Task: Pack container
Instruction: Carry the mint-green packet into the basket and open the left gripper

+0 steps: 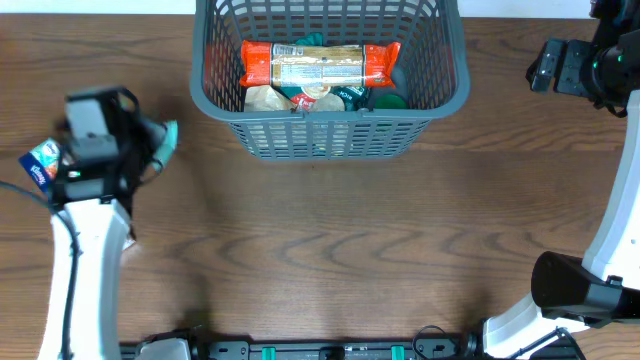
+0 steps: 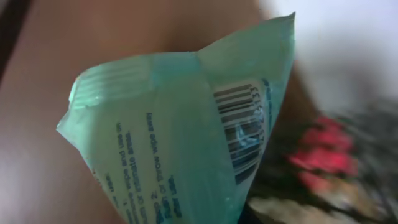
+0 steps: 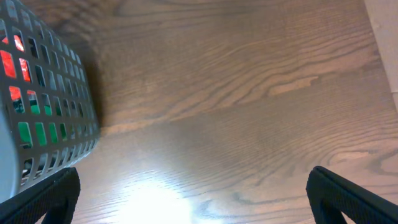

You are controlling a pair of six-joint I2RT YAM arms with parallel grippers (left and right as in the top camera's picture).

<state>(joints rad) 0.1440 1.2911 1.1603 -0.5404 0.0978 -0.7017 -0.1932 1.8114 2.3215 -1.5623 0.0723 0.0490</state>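
From above, the basket (image 1: 330,130) is sitting at the far middle of the table (image 1: 330,250). An orange packet (image 1: 320,63) with a pale label is lying across the top of what is in it, and green and pale items are showing underneath. My left gripper (image 1: 155,145) is hanging over the table well to the left of the basket, at about the level of its near wall. It is pinching a teal packet (image 1: 168,135), whose tip is poking out toward the basket. A blue packet (image 1: 40,163) is lying on the far side of my left arm from the basket. My right gripper (image 1: 545,65) is hovering to the right of the basket, apart from it, and its jaws are standing wide open.

Through my left wrist camera, the teal packet (image 2: 186,143) is filling most of the view, its crimped end pointing up and its barcode (image 2: 245,134) facing the lens. My own fingers are not showing here. Something red and blurred is showing behind the packet on the right, too soft to name.

Through my right wrist camera, the basket (image 3: 43,106) is standing at the left edge, with red and green showing through its slots. My right gripper (image 3: 193,205) is spread wide, its two dark fingers (image 3: 354,196) sitting in the bottom corners. Nothing is lying between them but bare table (image 3: 249,93) just beside the basket wall.
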